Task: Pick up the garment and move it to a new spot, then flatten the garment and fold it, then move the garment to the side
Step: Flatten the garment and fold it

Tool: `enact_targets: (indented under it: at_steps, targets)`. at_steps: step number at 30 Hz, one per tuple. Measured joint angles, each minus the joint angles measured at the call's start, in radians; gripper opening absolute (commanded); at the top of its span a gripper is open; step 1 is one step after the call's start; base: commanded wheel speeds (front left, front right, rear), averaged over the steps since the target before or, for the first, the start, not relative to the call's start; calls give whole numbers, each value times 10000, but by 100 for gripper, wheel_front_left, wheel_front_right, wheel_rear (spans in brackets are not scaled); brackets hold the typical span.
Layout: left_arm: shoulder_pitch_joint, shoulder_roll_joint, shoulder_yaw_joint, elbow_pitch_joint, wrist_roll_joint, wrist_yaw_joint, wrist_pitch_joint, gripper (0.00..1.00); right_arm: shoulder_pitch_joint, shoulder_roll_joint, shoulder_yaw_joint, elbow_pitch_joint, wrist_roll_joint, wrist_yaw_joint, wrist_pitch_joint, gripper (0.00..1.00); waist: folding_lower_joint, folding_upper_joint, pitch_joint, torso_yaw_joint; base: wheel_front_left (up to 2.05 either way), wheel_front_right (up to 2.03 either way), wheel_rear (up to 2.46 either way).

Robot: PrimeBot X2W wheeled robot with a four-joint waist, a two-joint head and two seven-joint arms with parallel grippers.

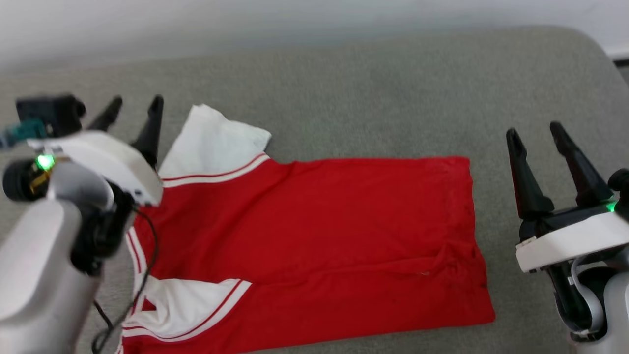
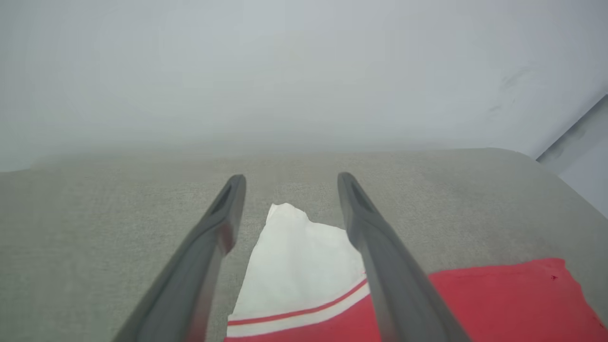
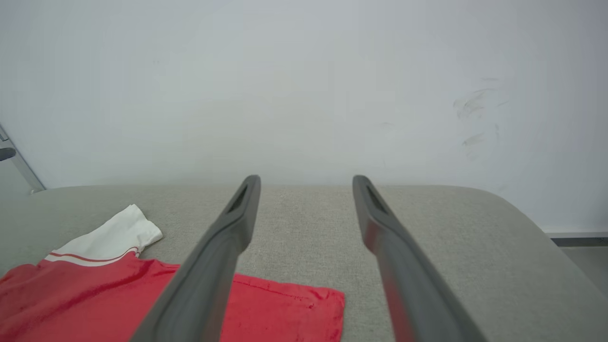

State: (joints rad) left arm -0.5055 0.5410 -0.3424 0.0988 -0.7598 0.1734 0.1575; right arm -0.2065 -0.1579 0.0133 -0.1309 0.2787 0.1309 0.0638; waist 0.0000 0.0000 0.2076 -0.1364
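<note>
In the head view, the left end effector [image 1: 136, 103], fingers apart, is held beside the far sleeve of the shirt [image 1: 319, 231], which is spread flat on the bench [image 1: 393, 88]. The right end effector [image 1: 533, 130], likewise apart, is held right of its hem. In the left wrist view that sleeve is seen between the fingers; in the right wrist view, the hem corner.
</note>
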Motion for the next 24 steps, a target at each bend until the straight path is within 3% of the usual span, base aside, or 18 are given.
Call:
enact_targets:
  at_steps: [5,12,17,24]
  targets:
    - [-1891,337,-209,696,-213,-683,1427,100,-402,213,52,-320,-52,0,-257,100,1,0,1080,-351,0,0,0]
    - [-3834,1158,-849,1806,-756,-1383,4880,100,-666,454,257,-253,-13,-2,-462,100,2,0,2074,-1176,0,0,0]
    - [-4447,1766,-1306,2474,-815,-1375,6968,100,-811,566,443,-84,98,0,-635,100,1,0,2590,-1740,0,0,0]
    - [-4825,2224,-1383,3333,-913,-1064,8218,100,-837,675,686,245,326,0,-771,100,0,0,3172,-2347,0,0,0]
